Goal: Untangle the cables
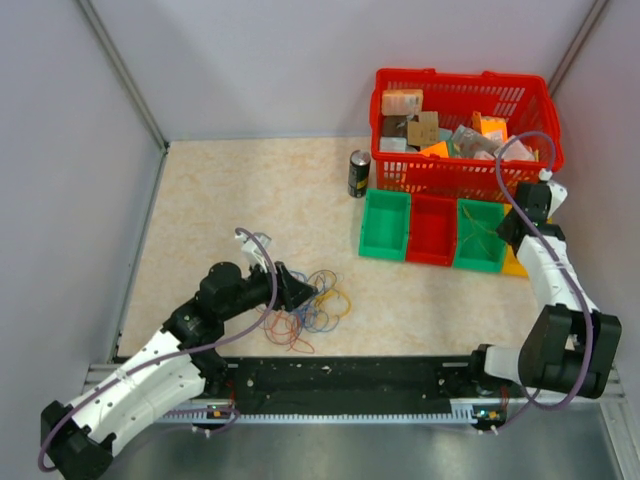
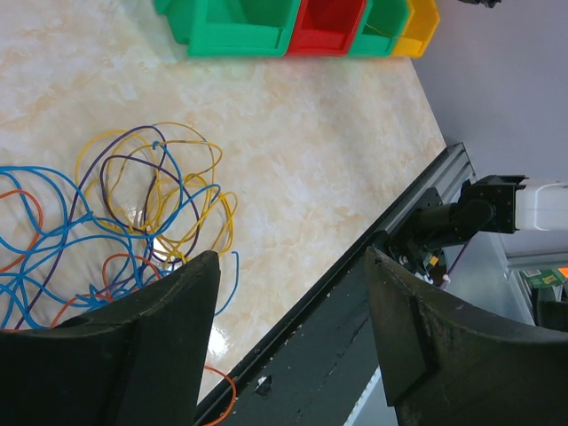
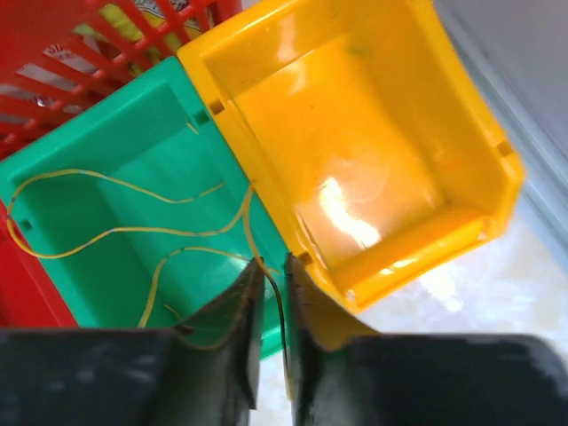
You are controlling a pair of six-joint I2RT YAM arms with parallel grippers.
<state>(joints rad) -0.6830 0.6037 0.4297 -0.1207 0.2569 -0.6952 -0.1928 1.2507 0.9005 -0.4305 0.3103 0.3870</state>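
Nearest the arm bases, the left gripper (image 2: 291, 263) hovers well above the counter (image 1: 230, 190), jaws spread wide with nothing between them. The cables (image 1: 312, 300) lie in a loose tangle of blue, yellow, orange and purple loops at its 9 o'clock in the wrist view, around 7 o'clock from the counter's middle. Further out, at 3 o'clock, there's a row of bins. The right gripper (image 3: 269, 277) sits over the green bin (image 3: 106, 124) beside the yellow bin (image 3: 355, 115), jaws pinched on a yellow cable (image 3: 160, 231) trailing into the green one. Beyond are a dark can (image 1: 358, 173) and a red basket (image 1: 430, 72).
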